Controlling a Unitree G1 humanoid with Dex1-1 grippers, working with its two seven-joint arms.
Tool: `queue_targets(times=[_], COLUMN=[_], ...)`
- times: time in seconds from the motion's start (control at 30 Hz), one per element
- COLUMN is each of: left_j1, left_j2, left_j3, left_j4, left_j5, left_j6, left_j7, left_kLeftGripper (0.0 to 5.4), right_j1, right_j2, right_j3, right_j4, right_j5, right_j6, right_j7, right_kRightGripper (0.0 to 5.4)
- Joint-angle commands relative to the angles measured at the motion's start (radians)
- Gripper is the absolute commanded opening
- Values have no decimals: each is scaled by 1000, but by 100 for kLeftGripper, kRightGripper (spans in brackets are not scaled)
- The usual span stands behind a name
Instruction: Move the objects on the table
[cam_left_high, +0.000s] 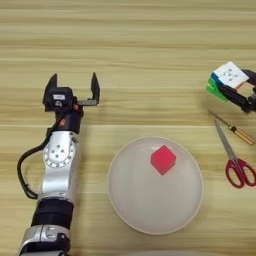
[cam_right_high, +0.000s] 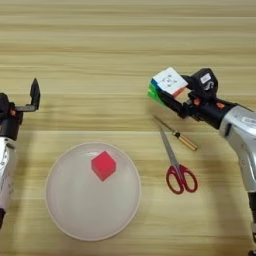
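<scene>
A small red cube (cam_left_high: 163, 159) lies inside the large cream plate (cam_left_high: 131, 200) at the front middle of the table (cam_left_high: 130, 60). My right gripper (cam_right_high: 172, 92) reaches in from the right and is shut on the multicoloured puzzle cube (cam_right_high: 168, 82), holding it above the wood. Just below it lie the thin orange-handled screwdriver (cam_right_high: 177, 135) and the red-handled scissors (cam_right_high: 176, 167), blades pointing away from me. My left gripper (cam_left_high: 74, 85) stands open at the left, fingers pointing away, with nothing between them.
The screwdriver and scissors lie close together, right of the plate. Bare wood stretches across the far half of the table and between the left arm (cam_left_high: 59, 170) and the plate.
</scene>
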Motion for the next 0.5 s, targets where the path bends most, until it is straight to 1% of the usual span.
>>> queue_targets(times=[0.03, 0.27, 0.5], left_j1=[-10, -6, -2], left_j2=[-6, -8, -11], left_j3=[-6, -7, -11], left_j4=[2, -5, -12], left_j5=[9, 10, 12], left_j6=[-5, -3, -1], left_j7=[5, 10, 15], left_kLeftGripper=[540, 540, 540], right_j1=[-60, -107, -127], right_j2=[39, 100, 148], right_j3=[59, 129, 190], right_j4=[34, 93, 153], right_j5=[-23, -49, -81], right_j6=[15, 12, 4], right_j7=[-5, -6, 5], right_kRightGripper=[332, 332, 332])
